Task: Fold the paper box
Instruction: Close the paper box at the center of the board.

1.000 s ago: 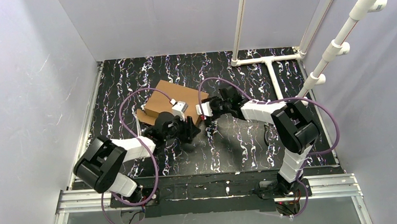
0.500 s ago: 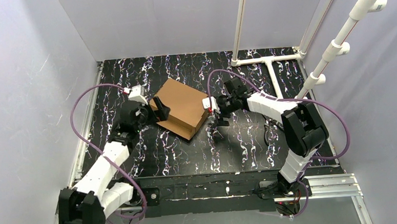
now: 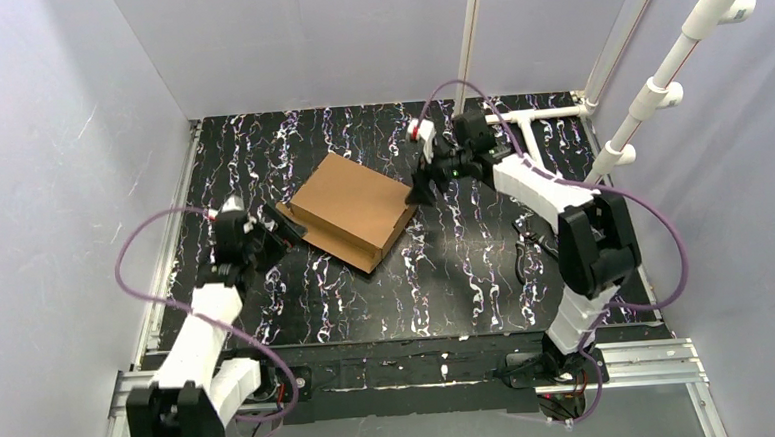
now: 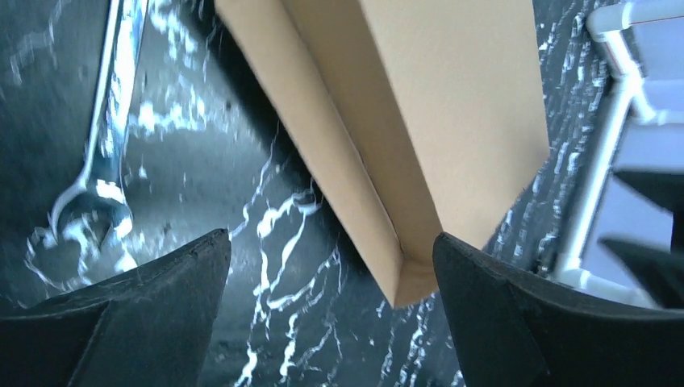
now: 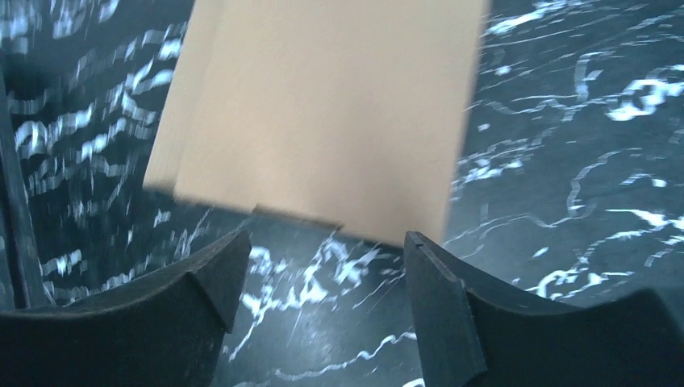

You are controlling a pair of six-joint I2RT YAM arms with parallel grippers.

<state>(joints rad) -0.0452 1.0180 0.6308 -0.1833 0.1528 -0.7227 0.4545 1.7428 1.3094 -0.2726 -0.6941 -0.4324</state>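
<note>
item under inspection: the plain brown corrugated cardboard paper box (image 3: 351,208), closed into a shallow flat rectangle. it lies diagonally on the black table with white marbling (image 3: 467,274), between the two grippers and held by neither.

left gripper (image 3: 280,226): released, jaws spread wide, nothing between them. one corner of the box lies just ahead of the fingertips, nearer the finger (image 4: 516,322) at the right of the wrist view. no contact is seen. a long side wall of the box runs away from this gripper.

right gripper (image 3: 418,185): released, jaws apart, nothing gripped. the box's flat top and one edge lie directly ahead of its fingers (image 5: 153,322), with a strip of table between. this wrist view is blurred, so the detail of that edge cannot be made out.

a white plastic pipe frame (image 3: 524,121) stands on the table behind the right gripper, well apart from the box.
</note>
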